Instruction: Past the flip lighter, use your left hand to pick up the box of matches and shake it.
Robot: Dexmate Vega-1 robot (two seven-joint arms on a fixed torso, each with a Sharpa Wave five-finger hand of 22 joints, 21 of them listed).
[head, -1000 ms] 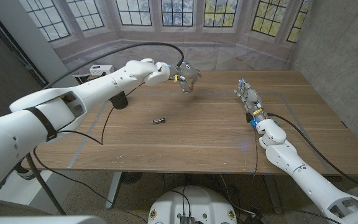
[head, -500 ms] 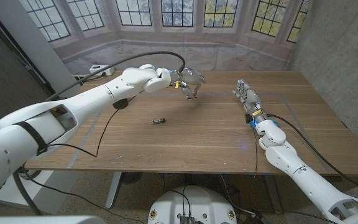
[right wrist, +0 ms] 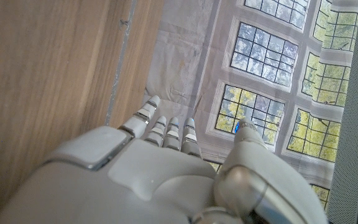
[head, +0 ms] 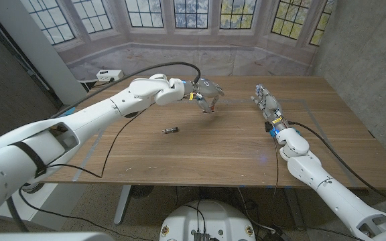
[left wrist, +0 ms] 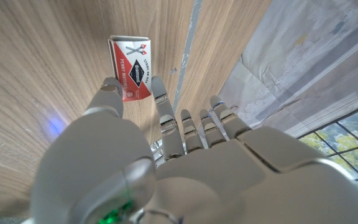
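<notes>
Box of matches (left wrist: 130, 67): red-and-white, pinched between thumb and a finger of left hand (head: 206, 91), other fingers (left wrist: 202, 127) fanned apart beside it. Held above table (head: 200, 150), toward the far middle, beyond flip lighter (head: 171, 130), which lies small and dark on the wood nearer the robot. In the head view the box itself mostly masked by the hand; whether fully clear of the surface not certain there, though the wrist view suggests open wood behind it.

Step in hand, as judged: lift achieved, shake due. Advisable to firm the pinch across the box's flat faces before moving, keep the shake short and driven from the wrist, and stay over the table so a slip lands on wood. Grip appears to take only one end of the box; risk of pivoting or of the drawer sliding out.

Right hand (head: 267, 106): standing on edge at the table's right, fingers straight and close together, holding nothing.

Not legible: small print on the box label; lighter detail; contents of the box.
</notes>
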